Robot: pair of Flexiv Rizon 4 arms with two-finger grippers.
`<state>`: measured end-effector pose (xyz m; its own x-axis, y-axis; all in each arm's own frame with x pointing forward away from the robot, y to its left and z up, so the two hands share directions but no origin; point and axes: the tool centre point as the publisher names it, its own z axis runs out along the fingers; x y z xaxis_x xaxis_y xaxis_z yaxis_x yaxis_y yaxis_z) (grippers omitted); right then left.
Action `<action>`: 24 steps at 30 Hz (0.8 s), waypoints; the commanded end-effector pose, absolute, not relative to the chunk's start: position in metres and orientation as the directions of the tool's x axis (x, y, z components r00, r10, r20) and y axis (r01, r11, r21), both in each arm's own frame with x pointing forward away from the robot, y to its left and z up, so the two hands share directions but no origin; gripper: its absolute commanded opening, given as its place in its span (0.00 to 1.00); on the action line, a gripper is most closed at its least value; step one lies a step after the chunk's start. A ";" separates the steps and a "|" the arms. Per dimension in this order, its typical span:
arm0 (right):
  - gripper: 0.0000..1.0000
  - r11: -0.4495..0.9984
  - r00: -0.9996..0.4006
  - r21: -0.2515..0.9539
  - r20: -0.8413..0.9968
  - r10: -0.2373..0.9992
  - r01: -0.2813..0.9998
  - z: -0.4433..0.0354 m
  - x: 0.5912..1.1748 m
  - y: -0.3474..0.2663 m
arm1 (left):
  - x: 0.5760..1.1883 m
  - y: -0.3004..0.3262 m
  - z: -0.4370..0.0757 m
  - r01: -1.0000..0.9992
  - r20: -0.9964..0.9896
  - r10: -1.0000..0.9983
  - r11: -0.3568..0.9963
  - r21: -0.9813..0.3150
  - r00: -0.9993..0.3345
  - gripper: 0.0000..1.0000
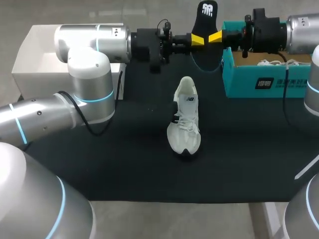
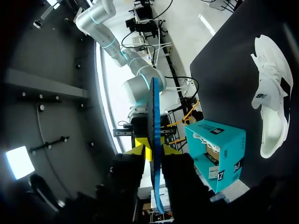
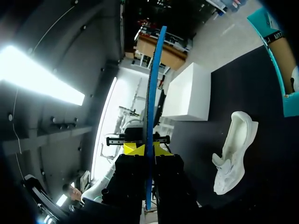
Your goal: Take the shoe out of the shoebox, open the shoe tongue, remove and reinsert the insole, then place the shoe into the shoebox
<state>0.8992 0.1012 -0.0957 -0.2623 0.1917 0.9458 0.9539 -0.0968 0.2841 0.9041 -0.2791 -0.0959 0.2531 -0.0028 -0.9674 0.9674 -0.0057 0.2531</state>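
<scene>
A black insole (image 1: 207, 15) with a blue underside hangs upright in the air above the far side of the table. My right gripper (image 1: 215, 37) is shut on it from the right; in the right wrist view its fingers press both faces of the insole (image 3: 154, 70). My left gripper (image 1: 198, 40) faces it from the left. Its fingers stand slightly apart around the insole's edge (image 2: 153, 107), open. The white shoe (image 1: 185, 119) lies on the black mat, toe toward me. The teal shoebox (image 1: 264, 82) stands open at the far right.
A white box (image 1: 35, 55) stands at the far left behind my left arm. White laces of another shoe (image 1: 279, 62) show inside the shoebox. The black mat (image 1: 124, 164) covers the table around the shoe.
</scene>
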 end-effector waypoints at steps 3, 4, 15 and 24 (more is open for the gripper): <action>0.00 -0.094 -0.271 0.292 0.944 0.190 0.952 -0.096 0.901 0.098 | 0.906 -0.265 -0.094 0.967 -0.967 0.018 -0.043 0.252 0.253 1.00; 0.00 -0.093 -0.272 0.293 0.943 0.190 0.951 -0.096 0.900 0.097 | 0.907 -0.261 -0.095 0.967 -0.967 0.022 -0.044 0.253 0.254 1.00; 0.00 -0.111 -0.288 0.313 0.937 0.198 0.943 -0.092 0.896 0.081 | 0.927 -0.189 -0.107 0.964 -0.956 0.133 -0.074 0.254 0.262 1.00; 0.00 -0.127 -0.286 0.313 0.938 0.194 0.941 -0.097 0.891 0.076 | 0.927 -0.105 -0.106 0.982 -0.936 0.309 -0.140 0.128 0.166 1.00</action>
<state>0.8960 0.0764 -0.0949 -0.2861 0.1947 0.9382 0.9431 -0.1157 0.3116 0.9299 -0.1555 -0.1235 0.1695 0.2428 -0.9552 0.9838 -0.0988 0.1494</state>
